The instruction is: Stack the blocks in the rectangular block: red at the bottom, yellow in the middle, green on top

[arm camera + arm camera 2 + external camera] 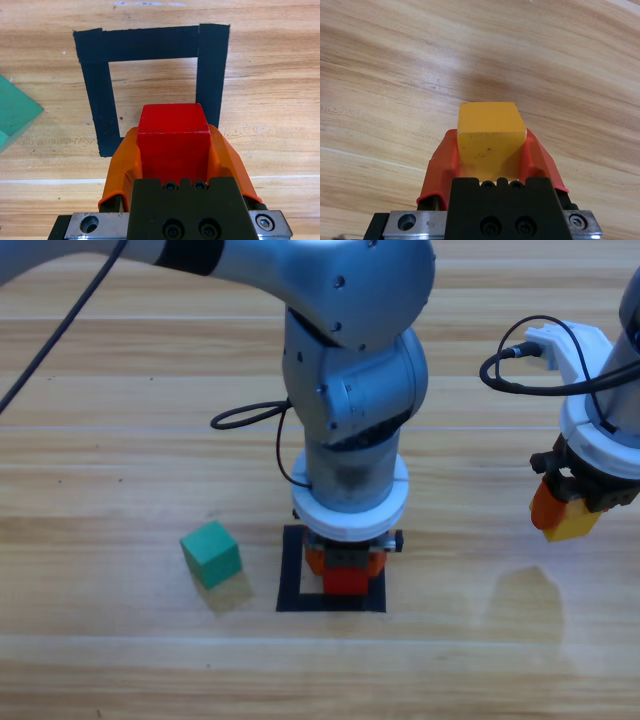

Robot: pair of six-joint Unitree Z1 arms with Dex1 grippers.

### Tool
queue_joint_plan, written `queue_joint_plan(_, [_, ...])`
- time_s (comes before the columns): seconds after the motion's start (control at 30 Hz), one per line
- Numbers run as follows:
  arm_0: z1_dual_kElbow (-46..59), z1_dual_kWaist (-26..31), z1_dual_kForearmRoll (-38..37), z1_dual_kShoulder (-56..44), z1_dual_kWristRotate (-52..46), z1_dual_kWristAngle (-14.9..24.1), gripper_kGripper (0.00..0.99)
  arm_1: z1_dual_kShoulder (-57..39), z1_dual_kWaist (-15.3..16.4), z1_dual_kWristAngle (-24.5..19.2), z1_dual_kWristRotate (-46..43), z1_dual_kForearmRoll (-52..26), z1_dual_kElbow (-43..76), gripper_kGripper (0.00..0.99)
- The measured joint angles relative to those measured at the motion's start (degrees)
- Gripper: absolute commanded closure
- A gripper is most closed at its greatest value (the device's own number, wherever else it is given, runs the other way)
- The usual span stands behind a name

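My left gripper (345,565) grips the red cube (172,140) in its jaws over the black tape square (292,575). My right gripper (565,512) holds the yellow cube (490,137) aloft, well apart. The green cube (211,553) rests on the worktop (120,440) beside the square.

Red: your small matte red cube (173,140) sits clamped in the left gripper (173,150), over the black tape square outline (150,44).
Yellow: matte yellow cube (491,135), gripped by the right gripper (490,150), well right.
Green: teal-green cube (211,553) rests just left of the outline.
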Motion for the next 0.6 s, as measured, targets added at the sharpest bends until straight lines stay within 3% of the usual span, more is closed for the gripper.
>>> queue_joint_plan(0.33, [0.7, 0.1, -0.3, 0.0, -3.0, 0.3, 0.990, 0.0, 0.0, 0.0, 4.3, 0.0, -1.6, 0.803])
queue_joint_plan(0.43, [0.7, 0.3, -0.4, 0.0, -3.0, 0.4, 0.990, 0.0, 0.0, 0.1, 5.4, 0.0, -1.6, 0.738])
queue_joint_plan(0.6, [0.7, 0.7, -0.6, 0.0, -2.9, 0.7, 0.990, 0.0, 0.0, 0.1, 8.2, 0.0, -1.6, 0.738])
